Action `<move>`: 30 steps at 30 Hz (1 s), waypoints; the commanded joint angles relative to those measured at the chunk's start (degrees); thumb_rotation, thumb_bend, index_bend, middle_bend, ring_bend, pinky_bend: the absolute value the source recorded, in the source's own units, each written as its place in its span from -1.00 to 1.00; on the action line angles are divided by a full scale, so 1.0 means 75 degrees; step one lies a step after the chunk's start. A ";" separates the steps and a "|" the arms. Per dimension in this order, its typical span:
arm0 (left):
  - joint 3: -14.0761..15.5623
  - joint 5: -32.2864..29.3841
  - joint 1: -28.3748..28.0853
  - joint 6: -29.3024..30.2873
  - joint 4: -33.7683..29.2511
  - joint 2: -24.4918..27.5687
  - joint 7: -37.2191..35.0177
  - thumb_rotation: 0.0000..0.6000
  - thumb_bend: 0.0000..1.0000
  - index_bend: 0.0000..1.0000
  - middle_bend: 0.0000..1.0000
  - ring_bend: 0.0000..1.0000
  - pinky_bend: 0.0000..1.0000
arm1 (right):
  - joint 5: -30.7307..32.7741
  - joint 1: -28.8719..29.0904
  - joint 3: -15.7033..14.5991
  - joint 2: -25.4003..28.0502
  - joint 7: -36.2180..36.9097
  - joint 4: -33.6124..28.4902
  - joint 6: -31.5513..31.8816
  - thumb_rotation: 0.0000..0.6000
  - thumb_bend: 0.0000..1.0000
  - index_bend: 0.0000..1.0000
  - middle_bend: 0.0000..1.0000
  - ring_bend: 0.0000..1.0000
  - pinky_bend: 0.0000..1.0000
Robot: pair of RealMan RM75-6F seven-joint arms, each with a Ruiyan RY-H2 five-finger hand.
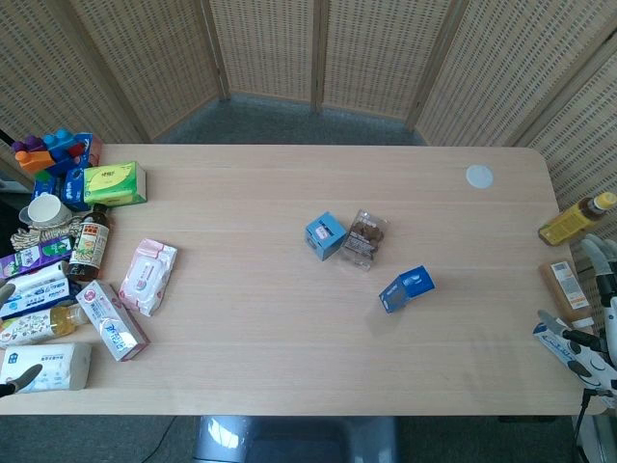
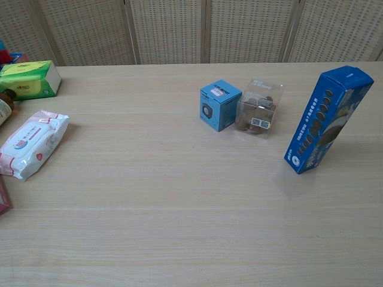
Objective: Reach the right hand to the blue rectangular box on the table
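Note:
The blue rectangular box [image 1: 406,288] stands upright right of the table's middle; in the chest view this tall blue box [image 2: 326,119] leans slightly. My right hand [image 1: 576,349] hovers at the table's right front corner, well to the right of the box, fingers spread and holding nothing. Of my left hand [image 1: 13,378] only fingertips show at the left edge, apart, above the packs there. Neither hand appears in the chest view.
A small blue cube box [image 1: 326,235] and a clear snack pack [image 1: 364,239] sit just behind and left of the tall box. A bottle [image 1: 576,220] and a brown packet [image 1: 568,287] lie at the right edge. Wipes [image 1: 147,276], tissues and bottles crowd the left side.

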 commanded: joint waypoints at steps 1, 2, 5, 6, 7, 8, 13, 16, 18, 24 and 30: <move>0.0012 0.0005 -0.0022 -0.0055 -0.0005 -0.0033 0.0076 1.00 -1.00 -1.00 -1.00 -1.00 -1.00 | -0.0163 0.0050 -0.0099 0.0070 0.0370 -0.0001 -0.0183 1.00 -1.00 -1.00 -1.00 -1.00 -1.00; 0.0015 0.0009 -0.0024 -0.0061 -0.0005 -0.0041 0.0095 1.00 -1.00 -1.00 -1.00 -1.00 -1.00 | -0.0191 0.0061 -0.0119 0.0086 0.0471 0.0013 -0.0225 1.00 -1.00 -1.00 -1.00 -1.00 -1.00; 0.0019 0.0019 -0.0015 -0.0052 -0.0008 -0.0065 0.0145 1.00 -1.00 -1.00 -1.00 -1.00 -1.00 | -0.0268 0.0144 -0.0207 0.0147 0.1181 0.0066 -0.0485 1.00 -1.00 -1.00 -1.00 -1.00 -1.00; 0.0021 0.0018 -0.0012 -0.0053 -0.0007 -0.0071 0.0164 1.00 -1.00 -1.00 -1.00 -1.00 -1.00 | -0.0317 0.0195 -0.0242 0.0165 0.1532 0.0112 -0.0595 1.00 -1.00 -1.00 -1.00 -1.00 -1.00; 0.0020 0.0007 -0.0014 -0.0061 -0.0004 -0.0084 0.0190 1.00 -1.00 -1.00 -1.00 -1.00 -1.00 | -0.0394 0.0276 -0.0298 0.0169 0.2093 0.0221 -0.0756 1.00 -1.00 -1.00 -1.00 -1.00 -1.00; 0.0015 -0.0010 -0.0016 -0.0069 -0.0003 -0.0094 0.0209 1.00 -1.00 -1.00 -1.00 -1.00 -1.00 | -0.0463 0.0347 -0.0354 0.0164 0.2522 0.0353 -0.0897 1.00 -1.00 -1.00 -1.00 -1.00 -1.00; -0.0028 -0.0137 -0.0062 -0.0155 -0.0028 -0.0169 0.0383 1.00 -1.00 -1.00 -1.00 -1.00 -1.00 | -0.0782 0.0849 -0.0671 -0.0077 0.4400 0.1510 -0.1794 1.00 -1.00 -1.00 -1.00 -1.00 -1.00; -0.0024 -0.0086 -0.0064 -0.0153 -0.0049 -0.0229 0.0511 1.00 -1.00 -1.00 -1.00 -1.00 -1.00 | -0.0775 0.1121 -0.0754 -0.0375 0.5347 0.2113 -0.2250 1.00 -1.00 -1.00 -1.00 -1.00 -1.00; -0.0013 -0.0025 -0.0050 -0.0122 -0.0043 -0.0270 0.0563 1.00 -1.00 -1.00 -1.00 -1.00 -1.00 | -0.0783 0.1242 -0.0811 -0.0550 0.5883 0.2420 -0.2445 1.00 -1.00 -1.00 -1.00 -1.00 -1.00; -0.0028 -0.0071 -0.0066 -0.0160 0.0000 -0.0345 0.0672 1.00 -1.00 -1.00 -1.00 -1.00 -1.00 | -0.0797 0.1479 -0.0971 -0.1046 0.6494 0.3224 -0.2829 1.00 -1.00 -1.00 -1.00 -1.00 -1.00; -0.0052 -0.0193 -0.0131 -0.0291 0.0011 -0.0356 0.0705 1.00 -1.00 -1.00 -1.00 -1.00 -1.00 | -0.0766 0.1694 -0.1076 -0.1341 0.6917 0.3639 -0.3169 1.00 -1.00 -1.00 -1.00 -1.00 -1.00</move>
